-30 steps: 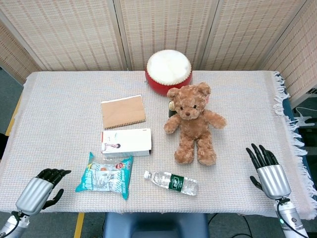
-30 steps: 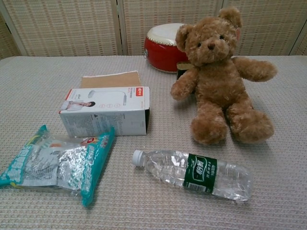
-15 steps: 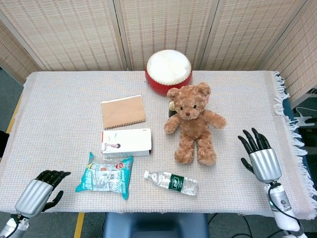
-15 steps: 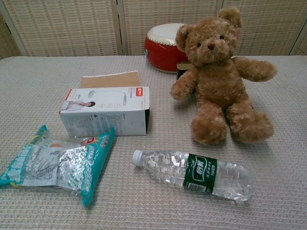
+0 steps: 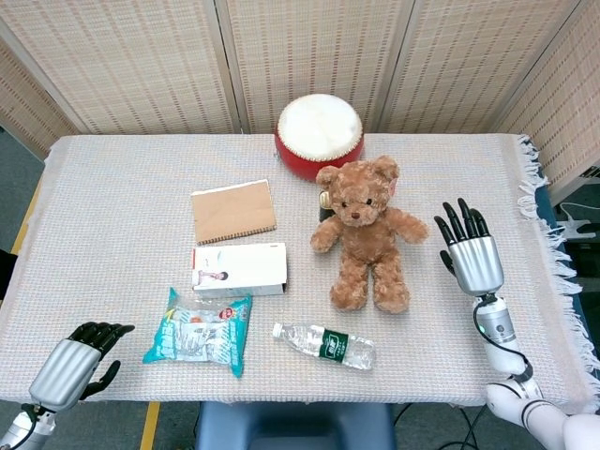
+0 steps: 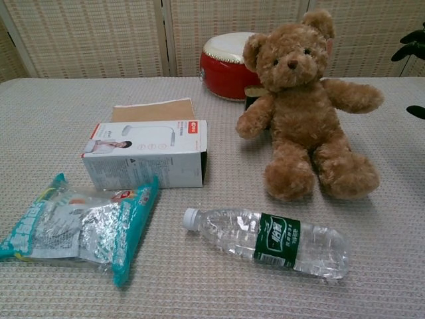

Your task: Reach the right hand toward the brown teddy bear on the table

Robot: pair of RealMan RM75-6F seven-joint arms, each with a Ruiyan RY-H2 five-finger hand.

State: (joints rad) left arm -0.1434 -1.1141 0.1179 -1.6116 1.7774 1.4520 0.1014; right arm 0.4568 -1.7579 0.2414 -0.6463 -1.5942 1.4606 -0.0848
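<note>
The table (image 5: 112, 187), under a pale woven cloth, fills most of the head view, and its right edge with the fringe lies not far beyond the right hand. The teddy bear (image 5: 366, 234) sits upright right of the middle, facing the robot, with the red drum (image 5: 319, 131) just behind it. The right hand (image 5: 469, 253) is held out over the cloth just beside the bear's outstretched arm, fingers spread and pointing away from the robot, holding nothing. It does not touch the bear. By my judgement the reach is mostly made; what is left is a short sideways move toward the bear's arm or body.

The room for that move looks good: bare cloth lies between the hand and the bear, and nothing stands in the way. In the chest view only dark fingertips (image 6: 412, 46) show at the right border.

The white box (image 5: 239, 270) and the notebook (image 5: 233, 211) lie left of the bear, well apart from the working side. The snack bag (image 5: 199, 330) and the water bottle (image 5: 324, 345) lie near the front edge; the bottle is just in front of the bear's feet, apart from them.

The left hand (image 5: 80, 361) is held still above the front left corner, fingers half open, holding nothing.
</note>
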